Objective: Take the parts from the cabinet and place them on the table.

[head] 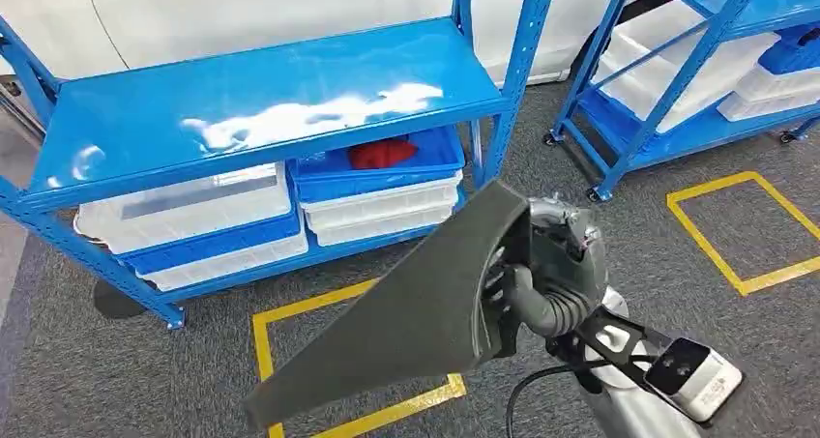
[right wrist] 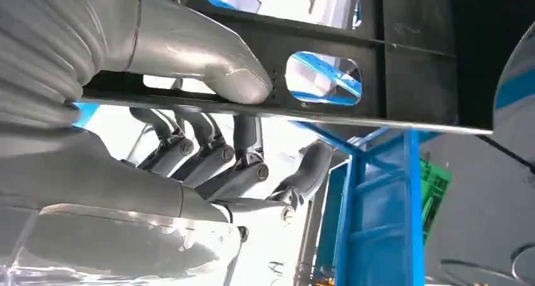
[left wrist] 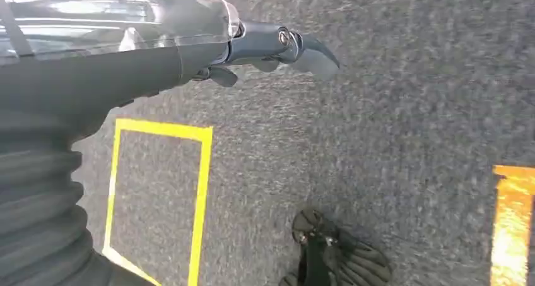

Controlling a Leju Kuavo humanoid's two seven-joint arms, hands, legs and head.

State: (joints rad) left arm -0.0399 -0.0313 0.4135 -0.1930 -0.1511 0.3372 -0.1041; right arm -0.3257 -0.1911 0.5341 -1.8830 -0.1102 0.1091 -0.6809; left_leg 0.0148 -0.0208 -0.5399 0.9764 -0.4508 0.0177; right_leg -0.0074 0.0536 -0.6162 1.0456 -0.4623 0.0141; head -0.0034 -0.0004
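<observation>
My right hand (head: 541, 274) clamped on one dark part (head: 406, 312), thumb over edge, fingers beneath. Looks stiff, thin, long, probably light but levering; slotted end (right wrist: 323, 77) suits grip. My left hand (left wrist: 277, 49) hangs over carpet, fingers apart, holding nothing. Beyond: blue rack (head: 261, 104), top shelf bare; two racks, one red item (head: 382, 154) in bin on lower shelf.

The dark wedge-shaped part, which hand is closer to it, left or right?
Right. The right hand grips the dark wedge-shaped part, thumb pressed on it. The left hand hangs over the grey carpet, holding nothing.
</observation>
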